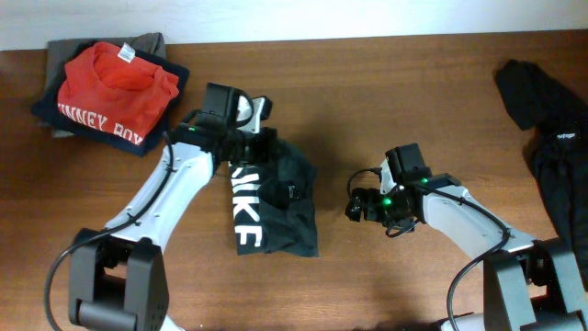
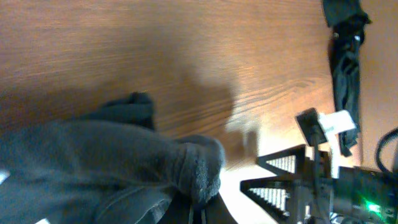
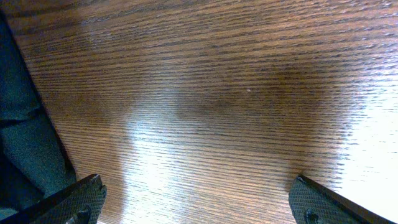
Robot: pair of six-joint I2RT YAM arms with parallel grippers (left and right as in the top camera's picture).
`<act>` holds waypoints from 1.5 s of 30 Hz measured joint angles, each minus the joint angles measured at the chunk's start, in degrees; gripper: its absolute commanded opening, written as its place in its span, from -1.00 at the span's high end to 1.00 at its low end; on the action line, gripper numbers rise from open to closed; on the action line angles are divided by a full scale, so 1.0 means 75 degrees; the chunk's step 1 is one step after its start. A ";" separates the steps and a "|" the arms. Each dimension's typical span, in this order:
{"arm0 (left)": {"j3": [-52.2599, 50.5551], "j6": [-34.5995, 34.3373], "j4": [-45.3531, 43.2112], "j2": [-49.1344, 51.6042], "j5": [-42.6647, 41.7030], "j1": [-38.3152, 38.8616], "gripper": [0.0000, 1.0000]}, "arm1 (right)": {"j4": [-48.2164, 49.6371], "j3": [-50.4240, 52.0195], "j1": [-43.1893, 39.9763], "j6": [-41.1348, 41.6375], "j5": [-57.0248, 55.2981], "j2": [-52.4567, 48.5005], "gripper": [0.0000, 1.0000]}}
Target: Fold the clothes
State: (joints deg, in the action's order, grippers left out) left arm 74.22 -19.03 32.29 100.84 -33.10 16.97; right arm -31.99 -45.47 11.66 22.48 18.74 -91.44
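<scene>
The left pincer (image 1: 258, 138) pinches the dark T-shirt (image 1: 287, 204) at its far edge.

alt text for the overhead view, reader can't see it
Seen from above, the left arm has its jaws shut on the top edge of a crumpled dark NIKE T-shirt mid-table. The right arm holds open jaws over bare wooden table; a red shirt tops a folded stack far left, a black garment far right.
</scene>
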 measured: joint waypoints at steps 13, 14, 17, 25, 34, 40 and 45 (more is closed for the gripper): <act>0.0000 -0.0682 -0.1055 0.0000 0.1058 0.1040 0.97 | -0.0006 0.0000 0.0000 0.0003 0.0000 0.0000 -0.98; 0.0000 -0.0714 -0.1119 0.0000 0.1241 0.1081 0.96 | -0.0009 0.0000 0.0000 0.0000 0.0000 0.0000 -0.98; 0.0000 -0.0766 -0.1343 0.0015 0.1629 0.1148 0.95 | -0.0015 0.0000 0.0000 0.0000 0.0000 0.0000 -0.98; 0.0012 -0.0997 -0.2206 0.0673 0.1990 0.1215 0.31 | -0.0006 0.0000 0.0000 0.0000 -0.0003 0.0000 -0.98; 0.0038 -0.1014 -0.2573 0.1040 0.1416 0.1349 -0.20 | 0.0026 0.0006 0.0000 0.0000 0.0000 0.0000 -0.98; 0.0446 -0.0863 -0.1329 0.0997 0.1177 0.1306 -0.38 | 0.0020 0.0023 0.0000 0.0003 0.0000 0.0009 -0.98; 0.1201 -0.0490 0.1020 0.0350 0.1253 0.0831 -0.67 | 0.0041 0.0044 0.0000 -0.0003 0.0000 0.0023 -0.98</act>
State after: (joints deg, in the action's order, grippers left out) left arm 83.22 -22.70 39.94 103.46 -23.70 23.20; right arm -31.68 -45.15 11.66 22.46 18.74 -91.26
